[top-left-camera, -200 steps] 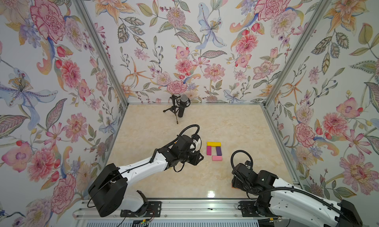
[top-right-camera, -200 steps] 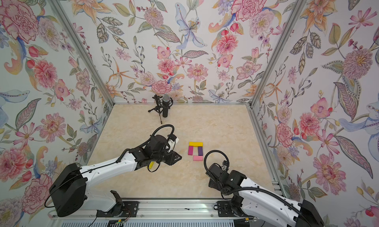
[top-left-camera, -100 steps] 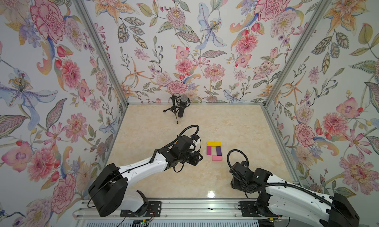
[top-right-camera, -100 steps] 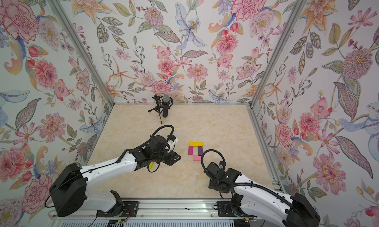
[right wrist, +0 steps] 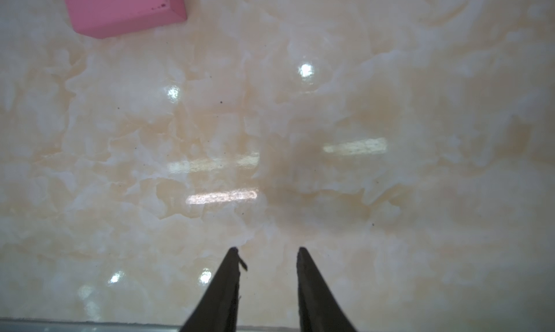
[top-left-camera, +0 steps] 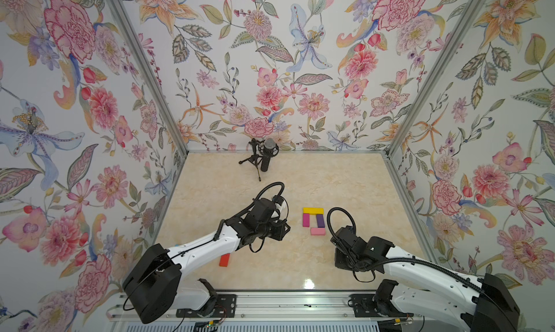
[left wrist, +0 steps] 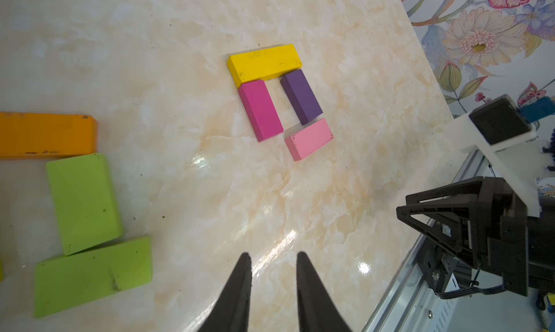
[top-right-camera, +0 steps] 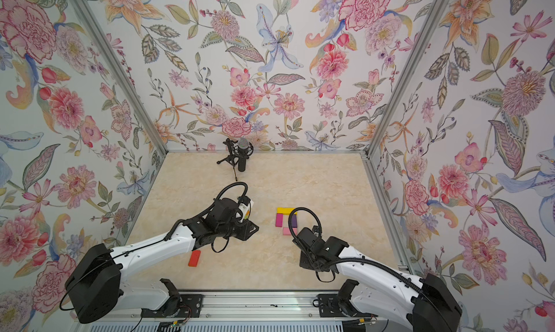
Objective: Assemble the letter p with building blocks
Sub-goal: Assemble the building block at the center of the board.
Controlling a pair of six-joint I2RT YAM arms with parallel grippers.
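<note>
White arm links (top-left-camera: 204, 246), black joints (top-left-camera: 153, 282), looped black cables (top-left-camera: 328, 222), tapered black fingers (left wrist: 237, 294)

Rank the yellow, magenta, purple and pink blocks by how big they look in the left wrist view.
Largest: the long flat yellow rectangular block.
Next: the flat magenta rectangular block and the flat purple rectangular block, too alike to rank.
Smallest: the short flat pink rectangular block.
</note>
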